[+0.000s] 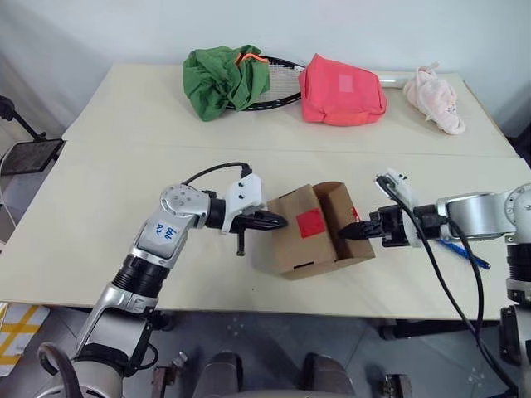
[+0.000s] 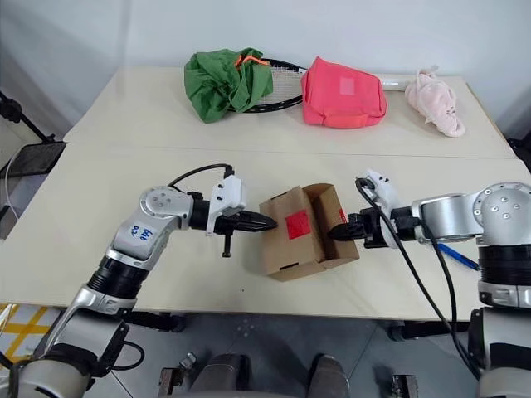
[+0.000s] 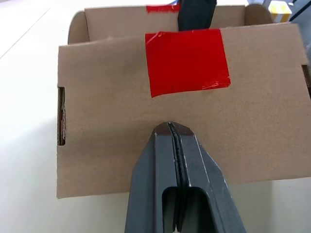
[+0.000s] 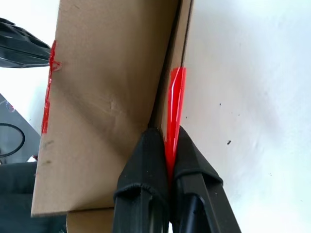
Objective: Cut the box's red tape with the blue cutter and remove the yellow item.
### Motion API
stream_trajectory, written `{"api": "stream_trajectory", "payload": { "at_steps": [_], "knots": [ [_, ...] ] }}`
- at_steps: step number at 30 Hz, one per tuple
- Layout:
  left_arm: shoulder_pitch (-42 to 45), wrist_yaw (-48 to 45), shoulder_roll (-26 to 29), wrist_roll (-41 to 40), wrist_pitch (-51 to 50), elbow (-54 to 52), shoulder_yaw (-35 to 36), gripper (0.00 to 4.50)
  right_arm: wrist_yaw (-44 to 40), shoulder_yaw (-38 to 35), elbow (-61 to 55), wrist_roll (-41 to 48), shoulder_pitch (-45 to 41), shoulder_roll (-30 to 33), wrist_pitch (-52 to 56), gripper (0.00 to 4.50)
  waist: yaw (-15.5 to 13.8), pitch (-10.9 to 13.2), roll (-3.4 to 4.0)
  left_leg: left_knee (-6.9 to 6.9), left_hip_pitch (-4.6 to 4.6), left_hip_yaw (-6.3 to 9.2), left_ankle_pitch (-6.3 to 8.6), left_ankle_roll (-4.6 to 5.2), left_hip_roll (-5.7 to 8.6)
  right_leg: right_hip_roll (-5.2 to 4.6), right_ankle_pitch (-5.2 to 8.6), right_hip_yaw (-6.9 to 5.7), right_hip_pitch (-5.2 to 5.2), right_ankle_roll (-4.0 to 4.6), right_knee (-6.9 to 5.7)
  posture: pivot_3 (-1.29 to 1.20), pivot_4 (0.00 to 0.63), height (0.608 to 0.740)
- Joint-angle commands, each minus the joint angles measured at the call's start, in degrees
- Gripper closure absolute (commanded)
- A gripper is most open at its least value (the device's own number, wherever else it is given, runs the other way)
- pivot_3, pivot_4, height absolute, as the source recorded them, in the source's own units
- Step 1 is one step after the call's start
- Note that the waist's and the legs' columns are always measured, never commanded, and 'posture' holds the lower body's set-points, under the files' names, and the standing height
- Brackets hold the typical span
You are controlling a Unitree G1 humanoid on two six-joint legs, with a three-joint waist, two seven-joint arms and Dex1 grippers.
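The pale surface (image 1: 99, 224) carries everything, with a seam running across it between the near half and the far half. At the far edge lie a crumpled green cloth (image 1: 222, 80) over a racket (image 1: 278, 83), a pink-red bag (image 1: 342, 89) beside them, and a pale pink plush toy (image 1: 435, 99) further toward the robot's right. Near the front edge, between the two arms, sits the box (image 1: 303, 236), a small brown carton with one flap standing up on the side toward the right arm. The left pincer (image 1: 275, 221) comes in from the robot's left with its fingers pressed together, holding nothing, its tip against the box's brown panel just below the red tape (image 1: 310, 223), a bright square patch on that panel. The right pincer (image 1: 355, 231) reaches in from the opposite side and is clamped tight on the edge of the raised flap, where its own wrist view shows a strip of red tape pinched between the two black fingers (image 4: 146, 165). The blue cutter (image 1: 465, 253) lies flat on the surface on the near side of the right forearm, well apart from the box. A small bit of yellow (image 3: 280, 8) shows beyond the box in the left wrist view, too little to tell what it is.
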State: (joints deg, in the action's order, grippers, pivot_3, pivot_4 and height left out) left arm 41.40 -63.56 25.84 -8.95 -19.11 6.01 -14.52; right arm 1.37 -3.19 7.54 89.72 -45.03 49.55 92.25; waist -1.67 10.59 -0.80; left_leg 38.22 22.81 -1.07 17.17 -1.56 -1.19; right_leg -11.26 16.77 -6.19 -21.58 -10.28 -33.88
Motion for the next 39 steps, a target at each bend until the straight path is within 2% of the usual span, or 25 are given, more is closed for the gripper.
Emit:
{"api": "stream_trajectory", "payload": {
  "at_steps": [1, 5, 12, 28, 39],
  "knots": [
    [-3.6, -1.9, 1.5, 0.9, -4.2, -0.1, -3.5, 4.50, 1.3, -0.3, -2.9, 6.0, -3.0, 3.2, 0.2, 4.48, 0.0, 0.0, 0.00, 0.00, 0.00, 0.00, 0.00, 0.00, 0.00, 0.00, 0.00, 0.00, 0.00, 0.00, 0.00, 0.00, 0.150, 0.740],
    [-4.7, -2.3, 2.2, 0.7, -5.6, -1.3, -4.0, 4.50, 4.2, 2.7, -3.8, 12.0, -4.2, 6.7, -1.9, 4.48, -0.2, 0.0, 0.00, 0.00, 0.01, 0.00, 0.00, 0.00, 0.00, 0.00, 0.00, 0.00, 0.00, 0.00, 0.02, 0.00, 0.150, 0.740],
    [-4.0, -0.3, -0.3, 1.4, -4.7, -0.1, -3.6, 4.50, 10.7, 9.4, -7.7, 23.2, -3.6, 11.8, -10.0, 4.48, 0.0, 0.0, -0.04, 0.04, 0.11, 0.03, 0.01, 0.02, 0.00, 0.00, 0.00, -0.04, -0.05, 0.00, 0.04, 0.00, 0.150, 0.740],
    [-4.2, 1.6, -1.5, 1.6, -5.8, 0.0, -2.1, 4.50, 13.2, 12.6, -14.2, 23.3, -0.4, 14.4, -15.9, 4.48, 0.2, 0.0, -0.04, 0.05, 0.11, 0.02, 0.01, 0.02, -0.02, 0.00, 0.00, -0.04, -0.06, 0.00, 0.02, 0.00, 0.150, 0.740],
    [-5.0, 1.2, 4.0, 1.7, -6.7, -2.5, -0.1, 4.50, 17.6, 14.5, -16.6, 23.3, -3.9, 15.9, -17.4, 4.48, 0.3, 0.0, -0.04, 0.03, 0.14, 0.02, 0.01, 0.02, -0.03, 0.01, 0.00, -0.03, -0.15, 0.01, 0.00, 0.00, 0.150, 0.740]
  ]
}}
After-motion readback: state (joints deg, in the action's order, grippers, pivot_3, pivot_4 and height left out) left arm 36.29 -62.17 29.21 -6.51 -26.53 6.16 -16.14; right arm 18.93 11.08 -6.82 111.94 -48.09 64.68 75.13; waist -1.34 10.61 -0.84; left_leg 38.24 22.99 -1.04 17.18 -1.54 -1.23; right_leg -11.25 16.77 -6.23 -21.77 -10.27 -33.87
